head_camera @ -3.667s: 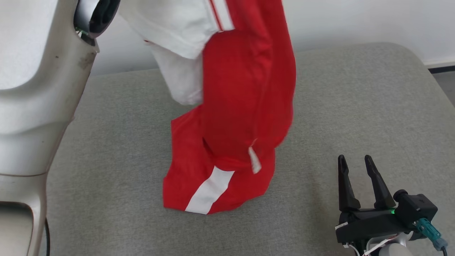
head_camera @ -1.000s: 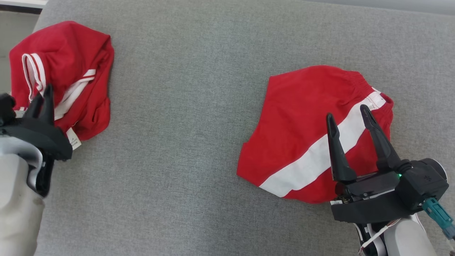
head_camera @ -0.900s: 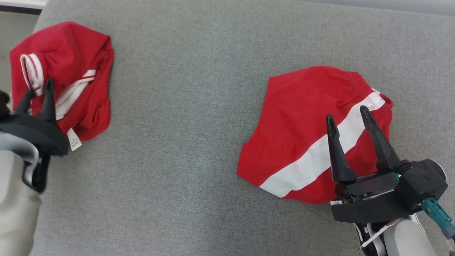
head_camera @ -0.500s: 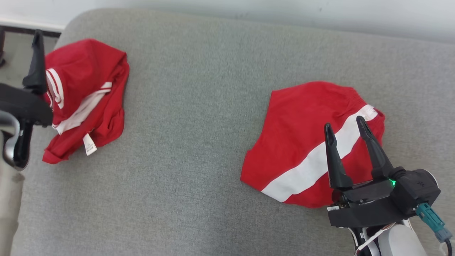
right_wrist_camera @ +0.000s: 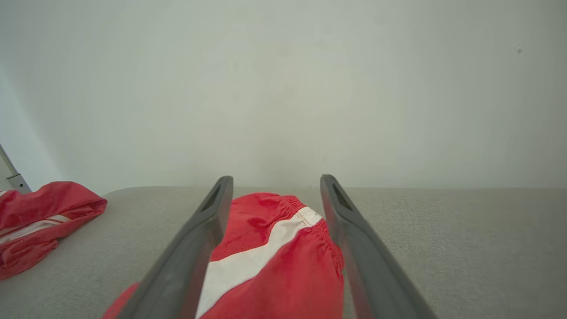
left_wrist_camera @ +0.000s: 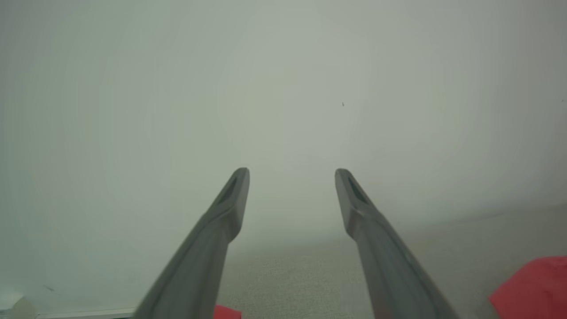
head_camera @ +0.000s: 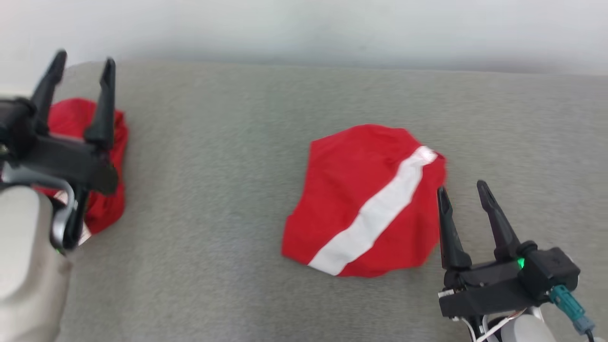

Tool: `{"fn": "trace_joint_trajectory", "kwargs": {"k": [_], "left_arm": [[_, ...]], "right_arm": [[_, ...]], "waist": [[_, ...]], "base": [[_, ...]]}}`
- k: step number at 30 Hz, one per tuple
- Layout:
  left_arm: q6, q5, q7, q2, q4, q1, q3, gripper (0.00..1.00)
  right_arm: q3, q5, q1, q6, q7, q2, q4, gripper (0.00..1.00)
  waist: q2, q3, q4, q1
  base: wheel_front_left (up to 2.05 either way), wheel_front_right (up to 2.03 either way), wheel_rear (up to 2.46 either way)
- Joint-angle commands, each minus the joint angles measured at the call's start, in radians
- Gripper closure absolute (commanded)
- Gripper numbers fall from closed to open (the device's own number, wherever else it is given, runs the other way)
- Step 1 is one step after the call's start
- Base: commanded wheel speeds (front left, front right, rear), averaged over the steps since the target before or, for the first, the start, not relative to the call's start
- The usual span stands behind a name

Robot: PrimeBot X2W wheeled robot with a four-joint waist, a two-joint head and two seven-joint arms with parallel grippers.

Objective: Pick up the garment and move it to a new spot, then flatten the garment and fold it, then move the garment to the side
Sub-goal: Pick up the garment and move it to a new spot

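A: What is different about the left gripper (head_camera: 84,58)?
B: A few seconds ago its fingers were pinched together on the crumpled garment (head_camera: 104,209); now they stand wide apart with nothing between them, and the gripper is above the cloth

A: And the garment itself?
B: A few seconds back it hung high from that gripper, its lower end trailing on the grey cushion (head_camera: 213,190); now it lies bunched at the cushion's left edge, let go

A: The whole picture looks shifted
B: The head camera has tipped up since a second ago; a band of pale wall (head_camera: 304,28) now runs along the top
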Motion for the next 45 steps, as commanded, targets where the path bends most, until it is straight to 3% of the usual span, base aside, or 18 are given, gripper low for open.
{"fn": "trace_joint_trajectory", "kwargs": {"k": [1, 6, 14, 31, 45], "left_arm": [[0.002, 0.007, 0.000, -0.007, -0.013, 0.037, 0.010, 0.00], [0.007, 0.012, 0.000, -0.037, -0.070, 0.144, 0.045, 0.00], [0.028, 0.029, 0.000, -0.080, -0.167, 0.339, 0.095, 0.00], [0.090, 0.044, 0.000, -0.170, -0.382, 0.743, 0.187, 0.00], [0.094, 0.077, 0.000, -0.219, -0.423, 0.809, 0.223, 0.00]], "right_arm": [[-0.005, 0.004, 0.020, -0.002, -0.009, 0.003, 0.008, 0.00], [-0.008, 0.007, 0.042, -0.002, -0.017, 0.005, 0.035, 0.00], [-0.011, 0.008, 0.074, -0.002, -0.023, 0.006, 0.063, 0.00], [-0.011, 0.009, 0.096, -0.002, -0.026, 0.006, 0.114, 0.00], [-0.027, -0.001, 0.119, -0.002, -0.023, 0.006, 0.123, 0.00]], "waist": [[0.0001, -0.059, -0.083, 0.0001], [0.0001, -0.104, -0.144, 0.0001], [0.0001, -0.157, -0.173, 0.0001], [0.0001, -0.216, -0.151, 0.0001], [0.0001, -0.222, -0.114, 0.0001]], "base": [[0.00, 0.00, 0.00], [0.00, 0.00, 0.00], [0.00, 0.00, 0.00], [0.00, 0.00, 0.00], [0.00, 0.00, 0.00]]}}
